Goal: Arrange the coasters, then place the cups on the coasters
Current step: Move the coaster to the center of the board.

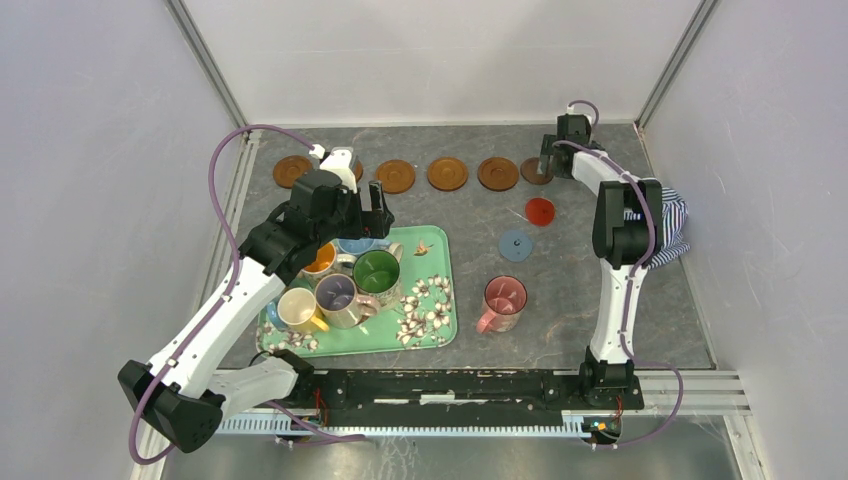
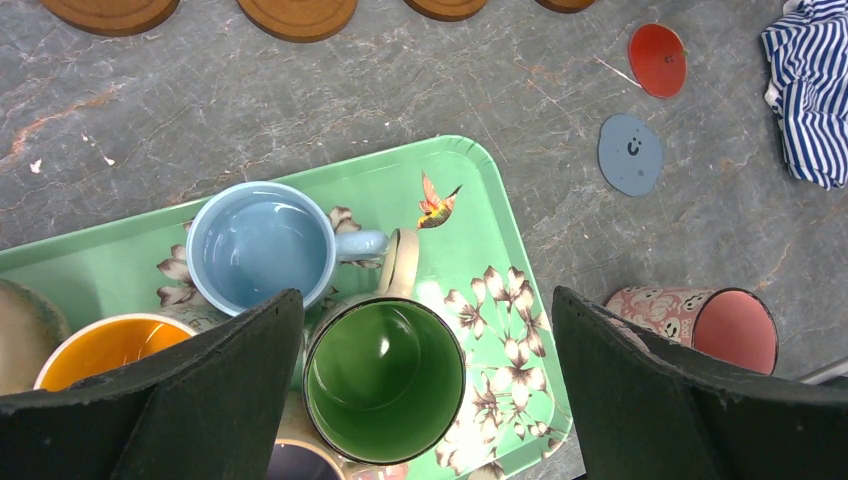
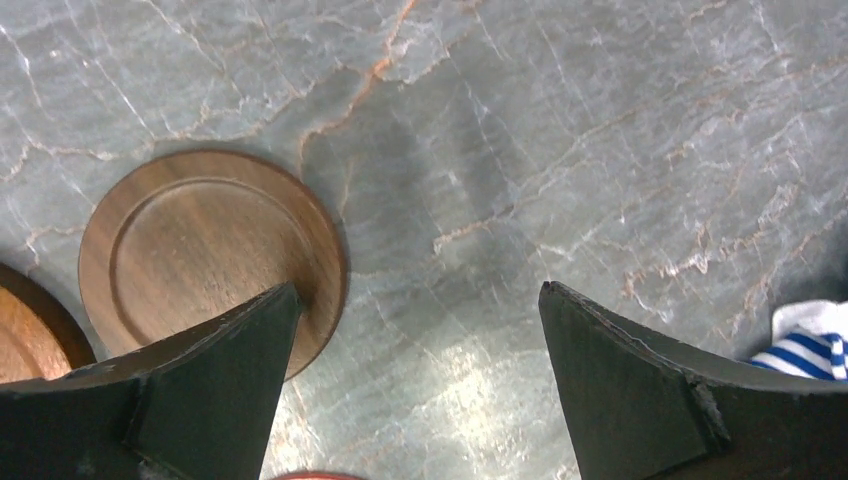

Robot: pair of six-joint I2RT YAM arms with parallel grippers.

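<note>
Left claw [image 2: 425,300], spread wide and empty, hovers over the green cup [image 2: 385,380] on the floral tray [image 2: 470,170]. The right claw [image 3: 418,290], likewise released, hangs by the dark coaster [image 3: 210,250] ending the row of wooden coasters [image 1: 447,173] beyond the tray. The red coaster [image 1: 540,211] and blue-grey coaster [image 1: 516,244] lie loose right of the tray, so arranging looks unfinished. The next move calls for a clean grip on one rim.

Lit brightly and evenly from above in all three views — soft, faint shadows only. Pale glare patch on tabletop [image 3: 470,375] in right wrist view. Soft highlights inside green cup [image 2: 385,375]. Fingers [image 2: 200,400] rendered near black — little detail. Focus sharpest in left wrist view, softer in the others.
</note>
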